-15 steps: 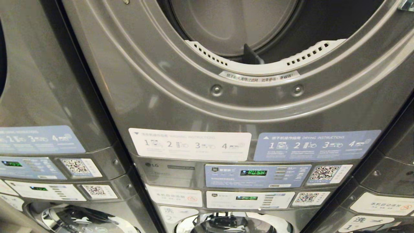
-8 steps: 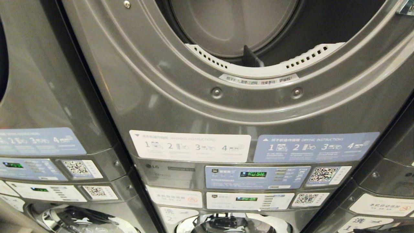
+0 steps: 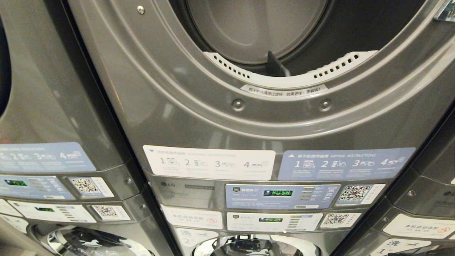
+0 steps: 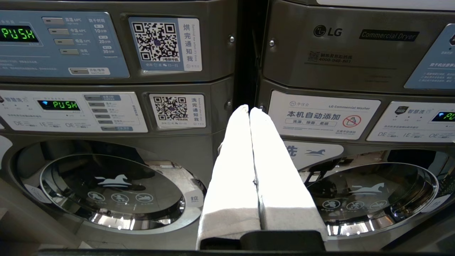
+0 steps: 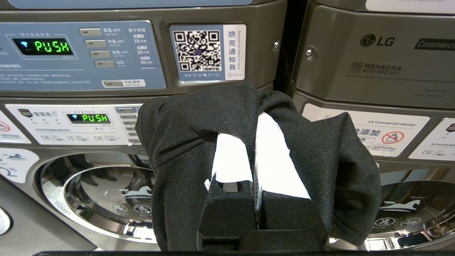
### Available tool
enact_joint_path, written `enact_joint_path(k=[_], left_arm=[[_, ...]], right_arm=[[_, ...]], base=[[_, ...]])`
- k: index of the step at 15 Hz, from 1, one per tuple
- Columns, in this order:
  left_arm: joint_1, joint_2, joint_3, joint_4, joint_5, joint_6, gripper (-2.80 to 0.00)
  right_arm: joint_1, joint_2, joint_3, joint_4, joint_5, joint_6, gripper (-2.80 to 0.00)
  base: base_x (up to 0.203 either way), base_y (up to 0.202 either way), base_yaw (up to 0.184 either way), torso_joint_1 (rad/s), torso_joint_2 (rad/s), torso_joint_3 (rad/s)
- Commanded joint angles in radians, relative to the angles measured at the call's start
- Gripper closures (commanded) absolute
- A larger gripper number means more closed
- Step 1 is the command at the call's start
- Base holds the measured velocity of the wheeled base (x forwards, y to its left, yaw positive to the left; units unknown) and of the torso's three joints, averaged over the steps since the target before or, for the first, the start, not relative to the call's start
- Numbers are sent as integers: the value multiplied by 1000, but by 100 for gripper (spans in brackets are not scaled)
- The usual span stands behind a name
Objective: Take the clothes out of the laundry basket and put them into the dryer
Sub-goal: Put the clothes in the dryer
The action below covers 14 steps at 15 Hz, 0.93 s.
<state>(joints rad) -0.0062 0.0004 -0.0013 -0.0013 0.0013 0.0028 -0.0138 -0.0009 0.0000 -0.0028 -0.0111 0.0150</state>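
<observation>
right gripper (image 5: 256,117) clamped on dark garment (image 5: 177,142), low below dryer opening (image 3: 284,42), held ready for loading | left gripper (image 4: 249,111) pressed together, empty

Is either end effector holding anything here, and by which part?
The right end effector is shut on a dark garment, pinching a fold that drapes over both fingers. The left end effector is shut and empty.
</observation>
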Motion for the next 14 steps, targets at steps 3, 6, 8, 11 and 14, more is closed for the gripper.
enact_joint_path(k=[3,6,8,11,14], left_arm=[[0,0,0,0,0,-1,0],[0,0,0,0,0,-1,0],[0,0,1,0,0,-1,0],[0,0,0,0,0,0,0],[0,0,0,0,0,0,0]], right_arm=[[0,-1,0,0,0,0,0],[0,-1,0,0,0,0,0],[0,-1,0,0,0,0,0],[0,-1,0,0,0,0,0],[0,-1,0,0,0,0,0]], base=[[0,0,0,61,-120,-57],[0,0,0,72,-124,-62],[0,0,0,57,-115,-54],[0,0,0,62,-119,-63],[0,0,0,62,-117,-53]])
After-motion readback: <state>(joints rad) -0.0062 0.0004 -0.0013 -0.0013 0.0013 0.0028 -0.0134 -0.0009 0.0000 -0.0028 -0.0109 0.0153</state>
